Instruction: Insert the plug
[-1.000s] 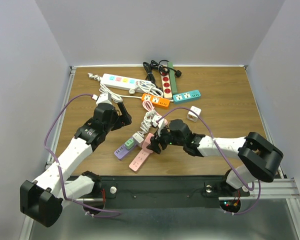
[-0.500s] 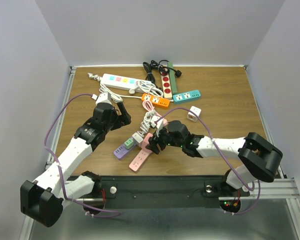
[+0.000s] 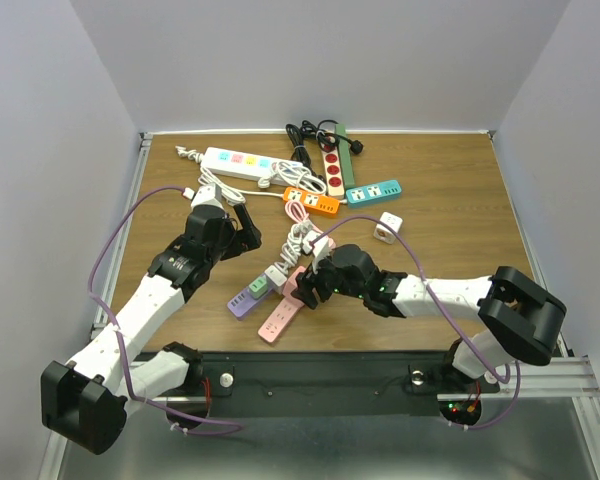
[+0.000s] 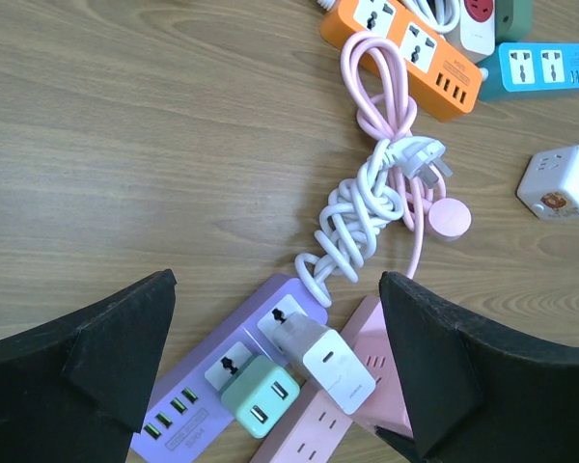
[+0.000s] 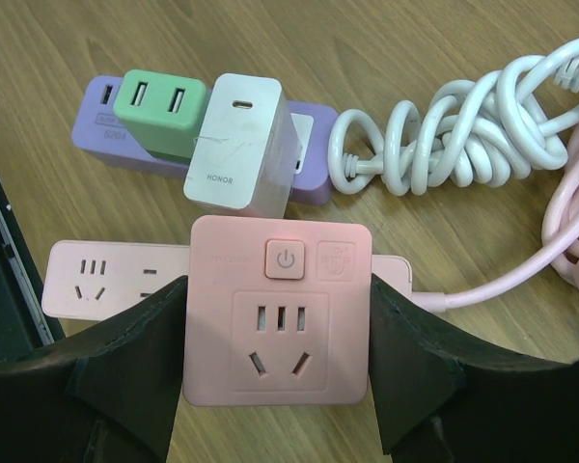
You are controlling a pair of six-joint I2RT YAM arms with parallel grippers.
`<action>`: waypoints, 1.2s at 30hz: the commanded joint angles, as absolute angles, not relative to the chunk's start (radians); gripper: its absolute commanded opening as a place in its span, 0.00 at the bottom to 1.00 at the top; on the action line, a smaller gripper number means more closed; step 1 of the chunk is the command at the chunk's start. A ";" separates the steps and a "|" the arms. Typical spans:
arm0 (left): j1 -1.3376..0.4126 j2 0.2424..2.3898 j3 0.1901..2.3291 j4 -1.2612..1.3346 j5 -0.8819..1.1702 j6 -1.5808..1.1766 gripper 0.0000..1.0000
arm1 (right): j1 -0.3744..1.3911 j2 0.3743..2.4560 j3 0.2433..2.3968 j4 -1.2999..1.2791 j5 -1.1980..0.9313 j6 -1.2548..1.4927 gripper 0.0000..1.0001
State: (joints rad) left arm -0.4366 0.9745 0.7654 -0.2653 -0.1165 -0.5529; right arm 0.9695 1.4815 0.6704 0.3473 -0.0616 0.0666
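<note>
My right gripper (image 5: 278,318) is shut on a square pink plug-in socket adapter (image 5: 280,289), gripping its left and right sides. It holds the adapter just above a long pink power strip (image 5: 101,280) that lies on the table. In the top view the right gripper (image 3: 312,285) is at the pink strip's (image 3: 278,320) far end. My left gripper (image 4: 277,289) is open and empty, hovering over a purple power strip (image 4: 188,405). That strip holds a green USB charger (image 4: 261,400) and a white charger (image 4: 330,365).
A bundled white cord (image 4: 362,212) and a pink cord (image 4: 376,87) lie beyond the strips. Further back are an orange strip (image 3: 311,202), a blue strip (image 3: 373,191), a white cube (image 3: 386,228), a white strip (image 3: 238,162) and a red-green strip (image 3: 333,165) with black cable.
My right gripper has shifted slightly left and toward the near edge with the pink adapter in it. The left arm has not moved.
</note>
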 commanded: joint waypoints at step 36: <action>-0.364 1.048 0.882 -0.169 -0.060 -0.425 0.99 | 1.054 1.635 0.641 0.157 0.119 0.084 0.01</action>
